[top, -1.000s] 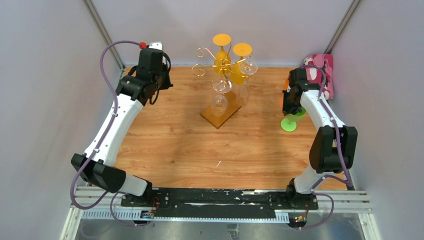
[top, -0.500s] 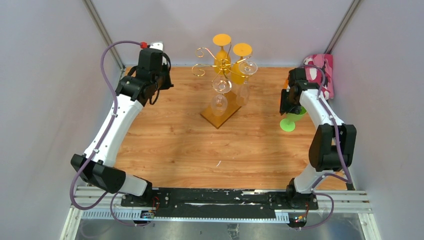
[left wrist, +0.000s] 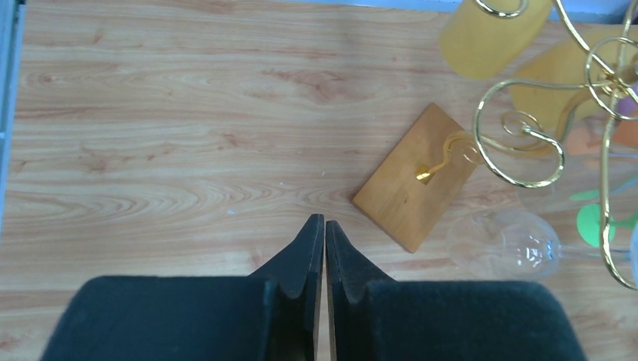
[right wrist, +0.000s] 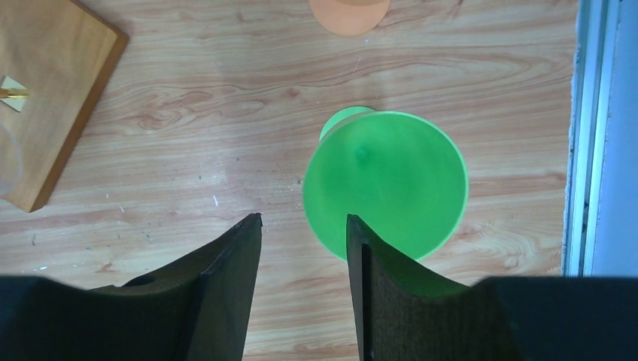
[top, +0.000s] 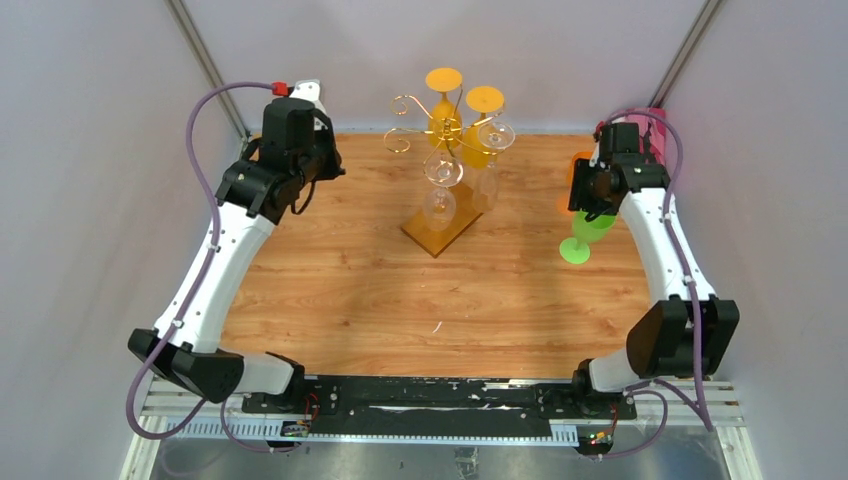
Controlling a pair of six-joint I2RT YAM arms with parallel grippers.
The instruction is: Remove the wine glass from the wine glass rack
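The wine glass rack (top: pixel 440 232) stands at the back middle: a gold wire stem with curled arms (left wrist: pixel 519 143) on an amber wooden base (left wrist: pixel 414 177). Clear wine glasses (top: pixel 443 168) and yellow ones (top: pixel 443 80) hang upside down from it. One clear bowl shows in the left wrist view (left wrist: pixel 502 244). A green wine glass (top: pixel 585 235) stands upright on the table at the right. My right gripper (right wrist: pixel 303 222) is open and empty above it, with the green bowl (right wrist: pixel 385 184) just right of the gap. My left gripper (left wrist: pixel 324 222) is shut and empty, left of the rack.
An orange glass (top: pixel 576 168) stands behind the green one, partly hidden by my right wrist; its foot shows in the right wrist view (right wrist: pixel 350 11). A pink patterned object (top: pixel 655 112) lies in the back right corner. Grey walls close in both sides and the back.
My right arm has lifted away from the green glass, which stays standing. My left arm has shifted slightly left and stays shut.
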